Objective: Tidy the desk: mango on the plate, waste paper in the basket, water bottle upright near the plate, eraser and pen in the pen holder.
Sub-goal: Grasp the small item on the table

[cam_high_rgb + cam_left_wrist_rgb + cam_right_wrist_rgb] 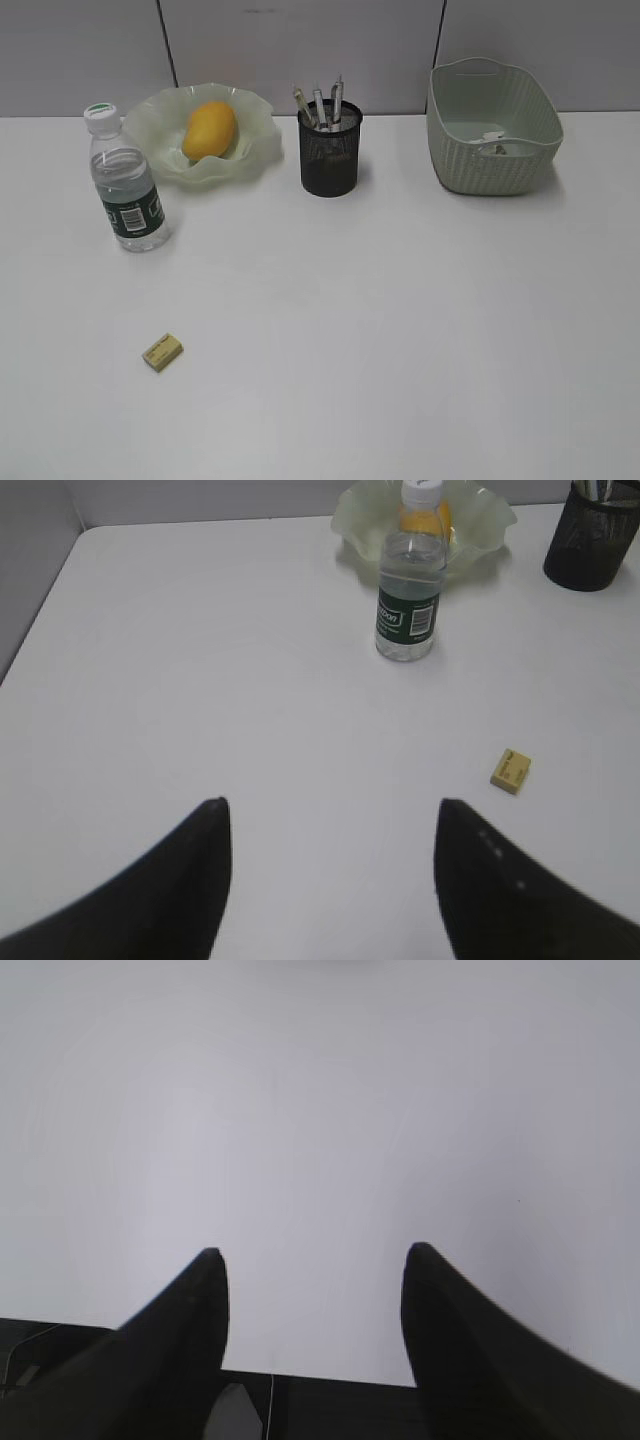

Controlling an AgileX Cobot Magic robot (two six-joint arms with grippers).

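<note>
Mango point(209, 130) sits in plate point(255, 150) at far-left of bench point(400, 330); bottle point(125, 185) upright just beside plate, nearer side. Holder point(330, 150) w/ pens point(320, 108) at far edge, mid. Basket point(490, 150) far-right, paper point(493, 143) inside. Eraser point(162, 352) lies loose near left-front. Left gripper point(330, 815) jaws wide, empty, eraser ahead and to the right of them, well apart. Right gripper point(312, 1260) jaws wide, over bare bench at near edge.

An office-like workspace: a large plain white flat desk point(400, 330) backed by grey partition panels point(300, 50) with dark seams, and a black wire-mesh pen holder point(330, 150) with pens standing well beyond the left gripper.
</note>
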